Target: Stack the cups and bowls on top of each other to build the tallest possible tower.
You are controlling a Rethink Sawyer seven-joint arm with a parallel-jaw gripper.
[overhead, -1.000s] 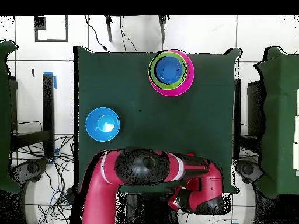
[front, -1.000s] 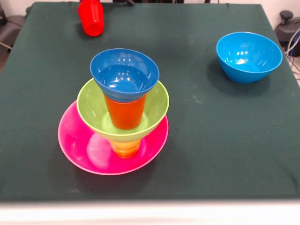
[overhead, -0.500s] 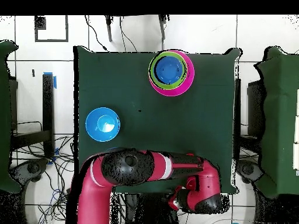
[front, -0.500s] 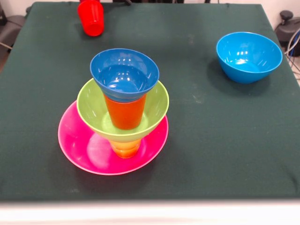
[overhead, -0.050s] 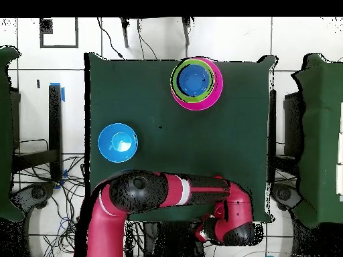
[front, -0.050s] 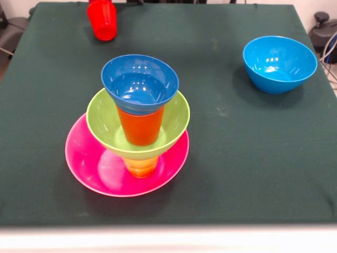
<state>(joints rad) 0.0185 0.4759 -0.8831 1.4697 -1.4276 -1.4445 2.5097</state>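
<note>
The red cup (front, -0.050s: 102, 19) is at the surface's (front, -0.050s: 237, 158) far edge, the claw hidden so its state, and whether it holds anything, cannot be told, with the dark blue bowl (front, -0.050s: 140, 83) topping the tower nearer the camera, slightly right.

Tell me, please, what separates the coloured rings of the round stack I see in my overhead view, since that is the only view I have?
Observer: An orange tapered plastic cup stands in the lime green plastic bowl and carries the small dark blue plastic bowl.
Operator: And what is under the green one?
Observer: A yellow-orange plastic cup is under it, standing in the wide hot pink plastic bowl.
Operator: Are any cups left over?
Observer: One red plastic cup shows near the table's edge on the robot's side. Your view shows only part of it.
</note>
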